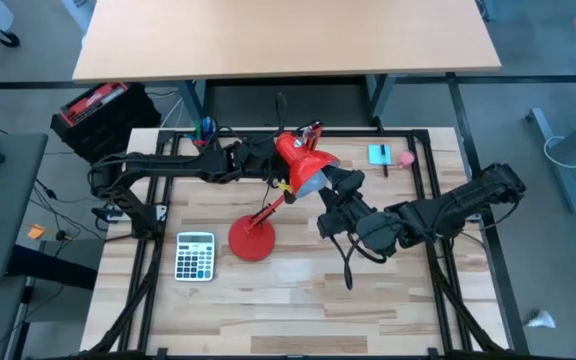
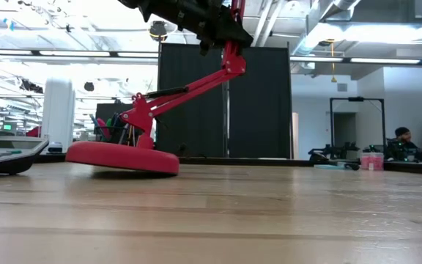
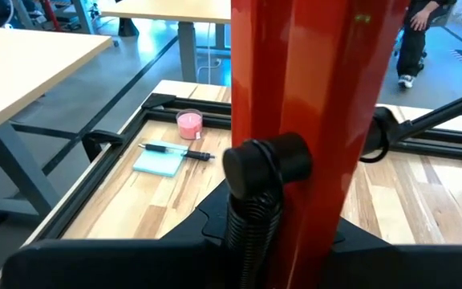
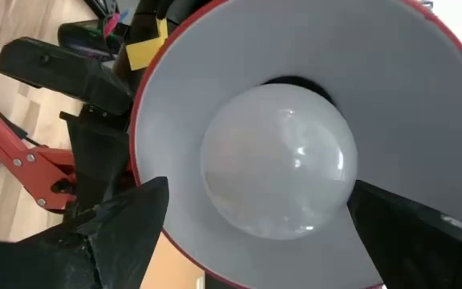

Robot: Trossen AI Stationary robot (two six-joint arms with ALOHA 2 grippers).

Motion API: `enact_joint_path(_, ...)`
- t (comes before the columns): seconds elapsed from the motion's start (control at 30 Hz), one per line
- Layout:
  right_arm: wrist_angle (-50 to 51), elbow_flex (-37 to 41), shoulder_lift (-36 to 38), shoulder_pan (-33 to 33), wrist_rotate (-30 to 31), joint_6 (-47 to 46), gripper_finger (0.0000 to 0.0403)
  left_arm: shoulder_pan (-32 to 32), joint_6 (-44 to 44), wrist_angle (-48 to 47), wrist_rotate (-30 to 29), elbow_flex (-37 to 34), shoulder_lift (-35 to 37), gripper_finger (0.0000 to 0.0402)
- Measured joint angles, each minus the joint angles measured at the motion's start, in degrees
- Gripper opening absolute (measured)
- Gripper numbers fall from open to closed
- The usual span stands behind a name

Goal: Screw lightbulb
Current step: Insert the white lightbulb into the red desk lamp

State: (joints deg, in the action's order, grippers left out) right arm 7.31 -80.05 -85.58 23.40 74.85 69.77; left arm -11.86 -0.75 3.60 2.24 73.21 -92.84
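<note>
- The lightbulb (image 4: 277,163) sits inside the white-lined cone shade (image 4: 423,104) of the red desk lamp (image 1: 290,172), filling the middle of the right wrist view; a dark socket edge shows just behind its top.
- The right gripper (image 4: 255,213) has its claw spread wide, one dark finger (image 4: 127,221) at the lower left of that frame and the other at the lower right, flanking the bulb; whether the pads touch the glass cannot be told.
- In the high view the right gripper (image 1: 340,190) meets the mouth of the shade just right of centre, its arm running off toward the right edge.
- The left gripper (image 1: 268,160) comes in from the left and is pinching the lamp's red arm just behind the head; red metal fills the centre of the left wrist view, with a black knob (image 3: 267,164) in front of it.
- The lamp's round red base (image 1: 252,239) rests on the wooden table (image 1: 368,300), centre-left and below the shade; in the low view one edge looks slightly lifted.
- A calculator (image 1: 195,256) lies just left of the base.
- At the upper right of the table lie a blue notepad (image 1: 379,154), a pen (image 3: 175,150), and a pink object (image 1: 406,157).
- A person (image 2: 400,139) sits far off at the right of the low view.
</note>
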Motion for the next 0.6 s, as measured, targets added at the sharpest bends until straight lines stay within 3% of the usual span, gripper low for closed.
enact_joint_path(0.6,-3.14,0.0,0.02,-1.71,-4.59,5.43,0.035,0.0,0.35,0.15,-0.04,-0.07,-0.04,0.0059)
